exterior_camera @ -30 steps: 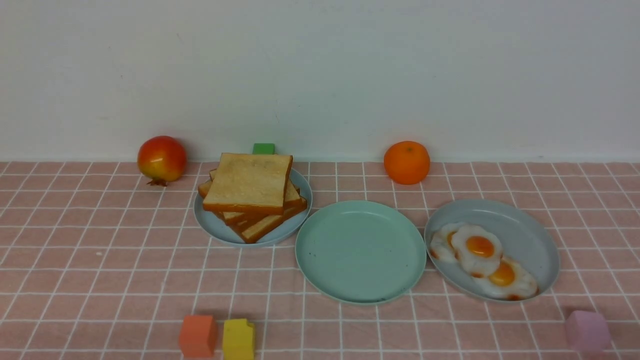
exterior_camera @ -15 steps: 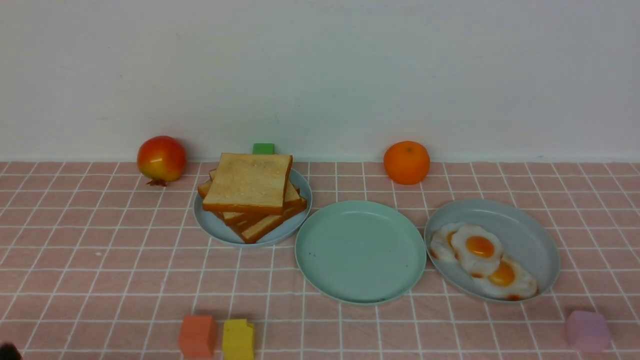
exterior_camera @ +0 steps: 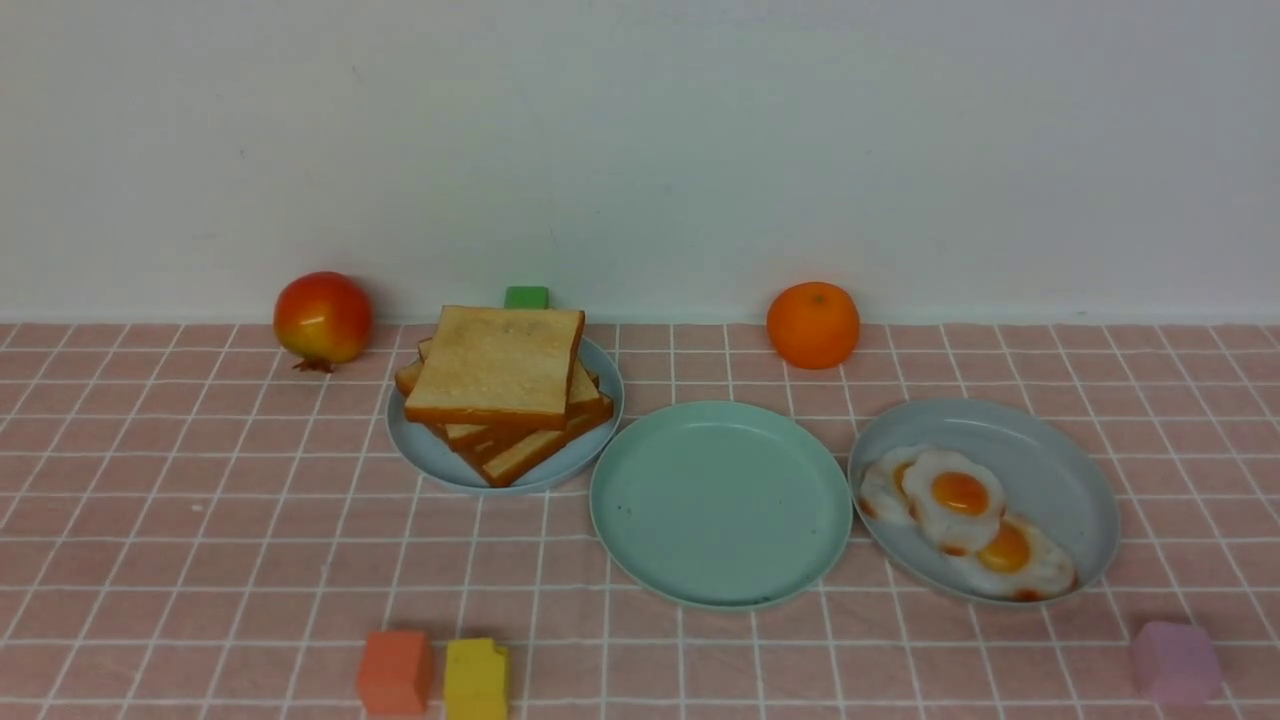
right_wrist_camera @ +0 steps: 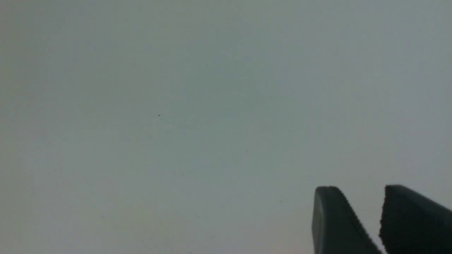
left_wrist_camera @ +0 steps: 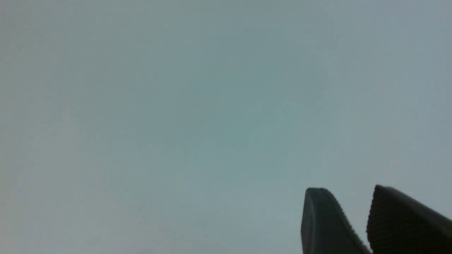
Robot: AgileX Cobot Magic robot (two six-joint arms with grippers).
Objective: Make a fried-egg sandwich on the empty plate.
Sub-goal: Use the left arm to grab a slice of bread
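Observation:
The mint-green empty plate [exterior_camera: 720, 503] lies at the centre with nothing on it. A stack of several toast slices [exterior_camera: 497, 382] with no egg between them sits on a pale blue-grey plate [exterior_camera: 430, 458] to its left. Several fried eggs [exterior_camera: 958, 500] lie on another pale blue-grey plate [exterior_camera: 1060, 470] to its right. No fried-egg sandwich is in view. Neither gripper shows in the front view. The left gripper [left_wrist_camera: 348, 192] and the right gripper [right_wrist_camera: 358, 192] show only dark fingertips against a blank grey surface, close together, holding nothing.
A red-yellow apple-like fruit [exterior_camera: 323, 318], a green block [exterior_camera: 526, 297] and an orange [exterior_camera: 813, 325] stand along the back wall. An orange block [exterior_camera: 396, 672], a yellow block [exterior_camera: 476, 680] and a pale purple block [exterior_camera: 1175, 661] stand near the front edge.
A dark shape showed at the front view's bottom left corner half a second ago and is gone now. Nothing on the table has moved.

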